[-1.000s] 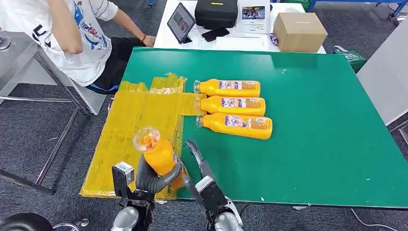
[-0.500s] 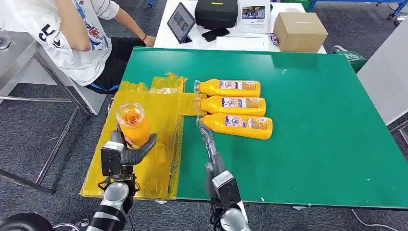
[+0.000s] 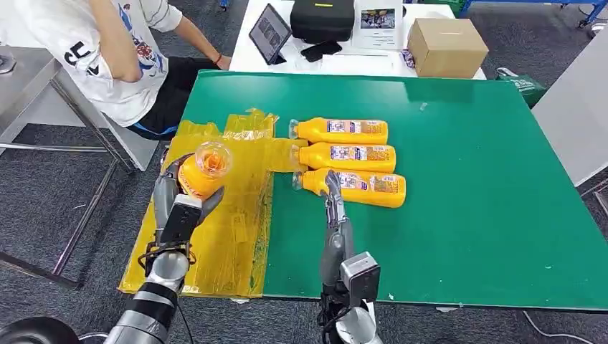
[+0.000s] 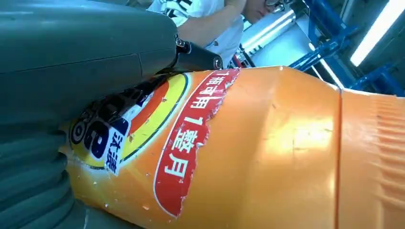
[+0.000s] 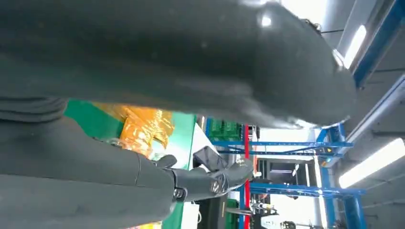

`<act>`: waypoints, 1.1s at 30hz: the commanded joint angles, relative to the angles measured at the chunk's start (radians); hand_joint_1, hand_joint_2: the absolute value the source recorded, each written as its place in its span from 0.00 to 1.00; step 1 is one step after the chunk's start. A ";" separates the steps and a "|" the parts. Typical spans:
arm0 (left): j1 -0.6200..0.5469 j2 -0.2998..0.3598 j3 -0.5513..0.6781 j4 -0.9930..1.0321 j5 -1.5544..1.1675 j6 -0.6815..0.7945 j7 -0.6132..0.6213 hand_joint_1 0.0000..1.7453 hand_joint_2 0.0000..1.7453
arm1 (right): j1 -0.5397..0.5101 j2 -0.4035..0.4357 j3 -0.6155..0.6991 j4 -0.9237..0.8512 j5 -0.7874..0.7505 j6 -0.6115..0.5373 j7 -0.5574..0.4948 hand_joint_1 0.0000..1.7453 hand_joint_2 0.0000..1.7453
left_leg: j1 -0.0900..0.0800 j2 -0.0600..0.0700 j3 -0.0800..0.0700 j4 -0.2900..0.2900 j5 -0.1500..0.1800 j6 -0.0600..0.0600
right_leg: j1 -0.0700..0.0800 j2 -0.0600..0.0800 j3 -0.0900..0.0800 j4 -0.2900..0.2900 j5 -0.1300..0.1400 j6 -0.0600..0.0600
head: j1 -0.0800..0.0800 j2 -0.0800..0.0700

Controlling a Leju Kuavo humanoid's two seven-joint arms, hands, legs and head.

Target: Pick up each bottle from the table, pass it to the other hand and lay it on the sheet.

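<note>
Head view: the left hand (image 3: 181, 204) grips an orange plastic juice bottle (image 3: 203, 168) above the crinkled yellow plastic sheet (image 3: 215, 236). The right hand (image 3: 333, 193), fingers apart, is held up empty in front of the nearest of three bottles on the green counter (image 3: 466, 179).

Left wrist view: fingers (image 4: 196, 55) wrap the label; released tilted, the bottle could roll off the sheet.

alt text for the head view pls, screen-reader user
The left robot hand holds an orange bottle above the yellow sheet. The right robot hand is held up empty in front of the nearest of three bottles lying on the green table. A person sits beyond.
</note>
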 commanded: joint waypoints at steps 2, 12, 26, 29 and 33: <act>-0.160 0.109 -0.053 0.308 -0.327 0.048 0.123 1.00 1.00 | -0.026 -0.020 -0.018 -0.004 -0.069 0.015 0.002 0.00 0.00 | 0.002 0.000 0.006 0.000 -0.002 -0.002 | 0.003 -0.001 0.006 -0.001 -0.001 -0.003 | 0.000 0.000; -0.203 0.166 -0.041 0.534 -0.481 -0.117 0.169 1.00 1.00 | -0.014 -0.018 -0.036 0.029 -0.053 0.056 0.010 0.00 0.00 | 0.002 0.001 0.005 -0.002 -0.001 -0.001 | 0.002 0.000 0.005 -0.003 0.000 -0.002 | 0.001 0.000; -0.189 0.180 -0.002 0.585 -0.436 -0.230 0.142 1.00 1.00 | -0.027 -0.006 -0.036 0.073 -0.061 0.107 0.018 0.00 0.00 | 0.002 0.005 0.013 -0.003 -0.001 -0.003 | 0.002 0.005 0.011 -0.002 0.001 -0.003 | 0.000 0.000; -0.194 0.185 -0.006 0.587 -0.440 -0.244 0.140 1.00 1.00 | -0.029 -0.003 -0.034 0.091 -0.060 0.112 0.021 0.00 0.00 | 0.001 0.004 0.016 -0.002 -0.002 -0.003 | 0.001 0.005 0.014 -0.001 0.000 -0.002 | 0.000 0.000; -0.195 0.203 -0.043 0.575 -0.464 -0.299 0.129 1.00 1.00 | -0.031 0.005 -0.038 0.115 -0.067 0.128 0.024 0.00 0.00 | 0.001 0.005 0.018 -0.003 -0.001 -0.003 | 0.002 0.005 0.016 -0.002 0.001 -0.002 | 0.000 0.000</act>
